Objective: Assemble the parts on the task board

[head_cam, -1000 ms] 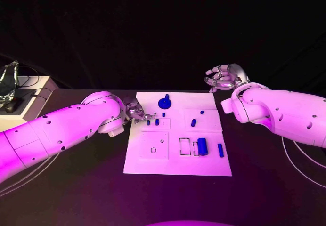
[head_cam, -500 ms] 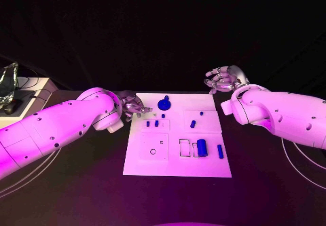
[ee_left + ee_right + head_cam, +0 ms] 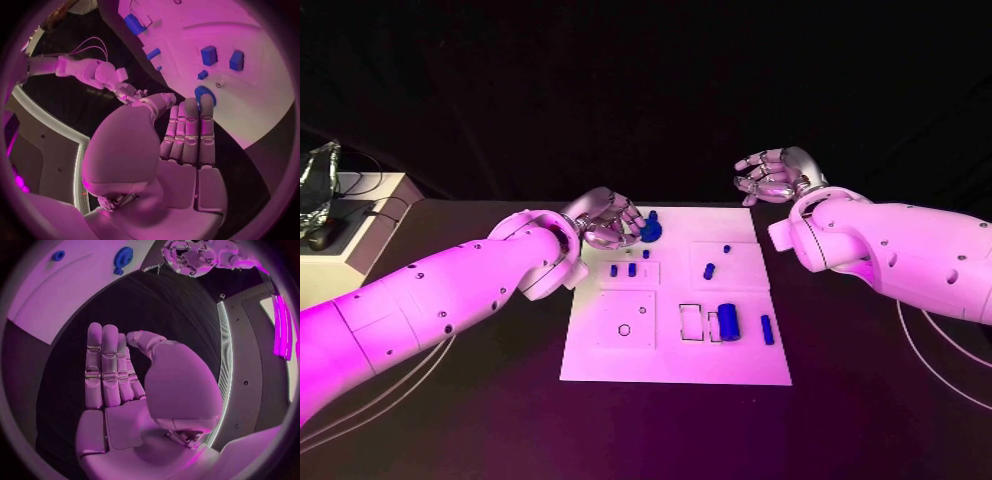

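The white task board (image 3: pixel 678 352) lies in the middle of the black table. At its far edge a round blue part (image 3: pixel 651 230) stands in it, and two small blue parts (image 3: pixel 623 270) stand side by side a little nearer. A big blue cylinder (image 3: pixel 728 320) and a slim blue bar (image 3: pixel 767 328) lie at the near right. My left hand (image 3: pixel 607 218) hovers at the board's far left corner, just left of the round part (image 3: pixel 201 92). Its fingers (image 3: pixel 189 130) are straight and hold nothing. My right hand (image 3: pixel 773 175) is raised beyond the far right corner and is empty too.
A white box (image 3: pixel 358 215) with cables stands at the table's left edge. More small blue parts (image 3: pixel 710 270) sit on the board's right half. Bare dark table (image 3: pixel 473 400) surrounds the board.
My left hand has moved from the board's left edge toward the far side, ending beside the round blue part. The right hand has hardly moved.
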Controlling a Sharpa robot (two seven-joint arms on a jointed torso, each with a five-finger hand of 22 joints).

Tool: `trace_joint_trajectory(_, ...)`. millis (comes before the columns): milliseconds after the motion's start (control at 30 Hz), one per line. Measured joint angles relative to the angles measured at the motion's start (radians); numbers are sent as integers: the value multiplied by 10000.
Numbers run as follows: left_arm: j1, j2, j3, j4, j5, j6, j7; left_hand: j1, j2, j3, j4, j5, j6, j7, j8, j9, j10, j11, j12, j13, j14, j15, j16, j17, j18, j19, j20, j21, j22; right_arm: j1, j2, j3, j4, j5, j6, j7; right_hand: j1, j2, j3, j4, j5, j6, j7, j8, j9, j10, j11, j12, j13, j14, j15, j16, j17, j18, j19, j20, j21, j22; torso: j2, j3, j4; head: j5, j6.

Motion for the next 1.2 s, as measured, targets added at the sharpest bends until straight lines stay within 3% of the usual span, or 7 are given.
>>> trace_joint_trajectory(167, -46, 417, -255, -604, -1294, -173, 609, -113, -113, -51, -74, -100, 194, -9, -275, -254, 36, 36, -403, -335, 67, 67, 334, -71, 0, 1, 0, 100, 112, -13, 50, 0, -12, 3, 6, 140, 51, 64, -66, -367, -129, 425, 118, -535, -280, 372, 136, -2044, -1779, 93, 92, -620, 233, 0, -307, 25, 318, 465, 9, 4, -12, -3, 62)
trace_joint_trajectory(333, -54, 714, -351, -929, -2392, -223, 816, -208, -287, -110, -132, -100, 387, -66, -472, -424, 109, 108, -591, -556, 223, 72, 979, -27, 1, 94, 93, 332, 263, -19, 83, 1, -19, 4, 24, 254, 36, 147, -140, -516, -173, 668, 213, -796, -392, 721, 198, -2859, -2562, 182, 68, -934, 395, -1, -440, 59, 433, 694, 28, 8, -24, -19, 98)
trace_joint_trajectory(533, -55, 906, -378, -1097, -3268, -139, 758, -373, -453, -125, -141, -100, 585, -117, -710, -560, 189, 99, -768, -712, 346, 128, 1750, 64, 0, 202, 201, 563, 429, -20, 109, 1, -15, -30, 54, 333, 8, 174, -140, -516, -172, 670, 214, -914, -427, 756, 233, -3071, -2771, 220, 106, -991, 449, -1, -440, 59, 432, 721, 33, 24, -30, -35, 101)
trace_joint_trajectory(700, -51, 965, -386, -1161, -3683, 65, 481, -417, -416, -167, -131, -100, 835, -118, -766, -587, 144, 144, -778, -737, 683, 128, 2359, 397, 1, 620, 184, 948, 800, -20, 112, 1, 12, -91, 78, 364, -3, 185, -142, -518, -172, 670, 214, -957, -445, 757, 234, -3125, -2842, 220, 106, -1030, 477, -1, -459, 79, 432, 730, 36, 28, -34, -62, 93)
trace_joint_trajectory(800, -48, 999, -387, -1197, -3830, 211, 269, -417, -416, -167, -131, -100, 1030, -152, -766, -599, 219, 68, -729, -739, 947, 97, 2694, 662, 0, 864, 179, 1232, 1092, -20, 112, 1, 24, -130, 86, 370, -3, 185, -167, -543, -172, 670, 214, -988, -450, 757, 234, -3169, -2890, 220, 106, -1068, 490, -1, -475, 95, 432, 730, 35, 35, -31, -65, 73)
trace_joint_trajectory(1200, -20, 1117, -384, -1277, -4146, 681, -450, -417, -416, -166, -131, -100, 1250, -167, -823, -635, 223, 64, -728, -750, 1035, 82, 2987, 794, 0, 870, 171, 1364, 1248, -20, 116, 1, 74, -276, 106, 377, -2, 185, -168, -543, -171, 668, 213, -988, -460, 758, 236, -3272, -2962, 254, 141, -1091, 519, -1, -475, 95, 432, 729, 26, 33, -23, -75, 35)
